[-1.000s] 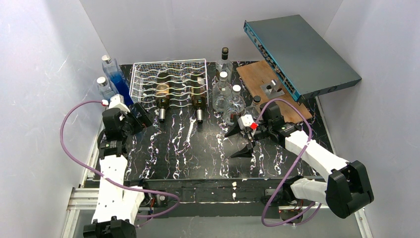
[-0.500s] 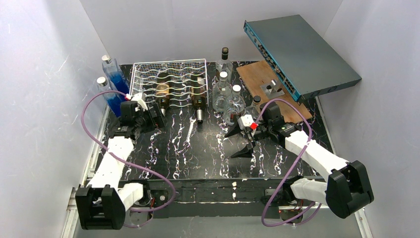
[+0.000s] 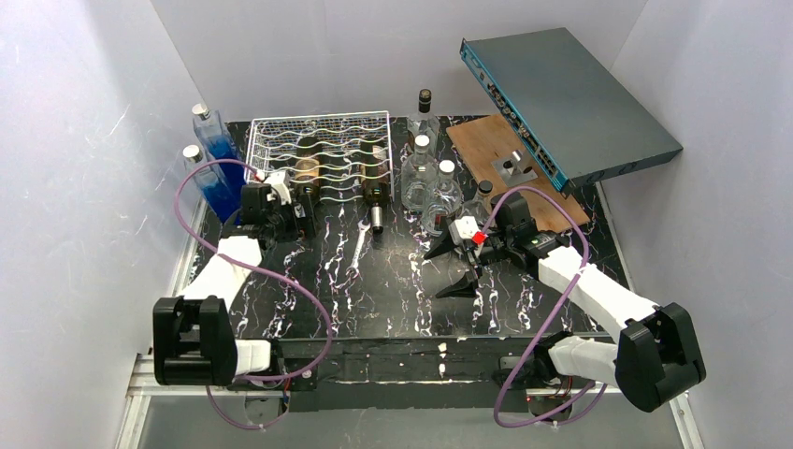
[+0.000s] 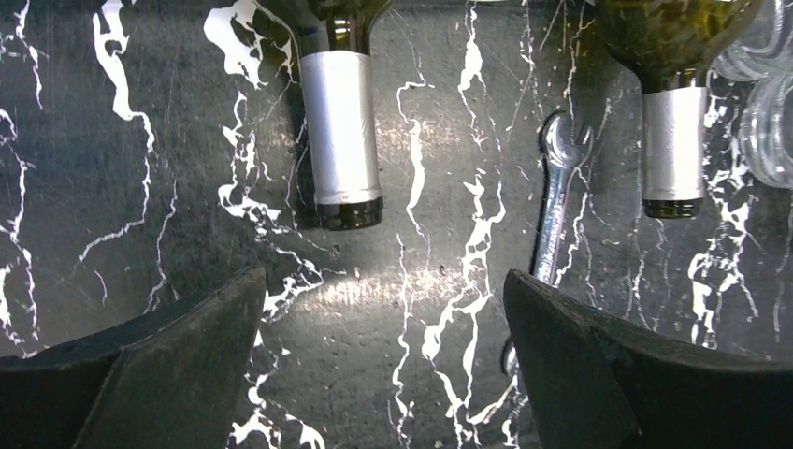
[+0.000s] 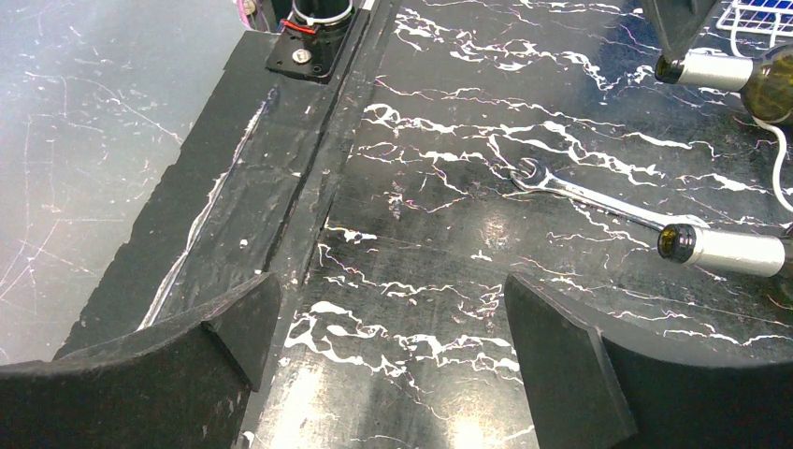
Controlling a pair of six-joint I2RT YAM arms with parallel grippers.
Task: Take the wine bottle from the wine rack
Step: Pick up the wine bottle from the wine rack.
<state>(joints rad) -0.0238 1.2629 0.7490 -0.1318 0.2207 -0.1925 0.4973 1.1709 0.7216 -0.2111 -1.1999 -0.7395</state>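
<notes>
Left gripper [image 4: 382, 281] spread; wine bottle [image 4: 341, 140] neck overhangs wine rack [image 3: 276, 140].

A silver-white wine rack [image 3: 319, 148] sits at the back of the black marbled table [image 3: 393, 299], with two dark wine bottles lying in it, necks pointing to the near edge: the left bottle [image 3: 306, 174] and the right bottle [image 3: 376, 183]. The left gripper [image 3: 290, 217] hangs just at the left bottle's neck, hiding its end. A wrench [image 3: 358, 245] lies between the necks. The right gripper [image 3: 450, 268] hovers over bare table, fingers spread wide, near a cluster of clear glass bottles [image 3: 423, 180]. Two blue bottles [image 3: 217, 159] stand left of the rack.
</notes>
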